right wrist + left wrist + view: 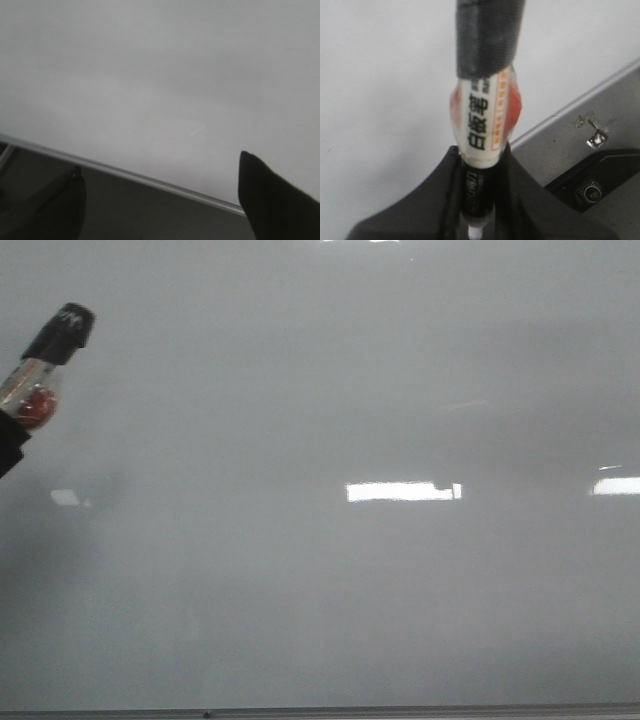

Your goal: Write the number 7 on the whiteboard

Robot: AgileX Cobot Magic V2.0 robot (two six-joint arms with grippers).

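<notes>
The whiteboard (320, 570) fills the front view, glossy pale grey with bright glare patches and a thin metal edge strip along the bottom. No number 7 shows on it. My left gripper (482, 165) is shut on a marker (485, 120) with a black cap and a white and red label. In the front view the marker (45, 365) pokes in at the far left, cap up, above the board. My right gripper (160, 200) is open and empty over the board's edge strip (150, 180); it does not show in the front view.
Beyond the board's edge strip (580, 97) in the left wrist view lies a grey surface (600, 110) with a small metal clip (592, 130) and a black device (595, 187). A dark surface (150, 215) lies past the edge in the right wrist view.
</notes>
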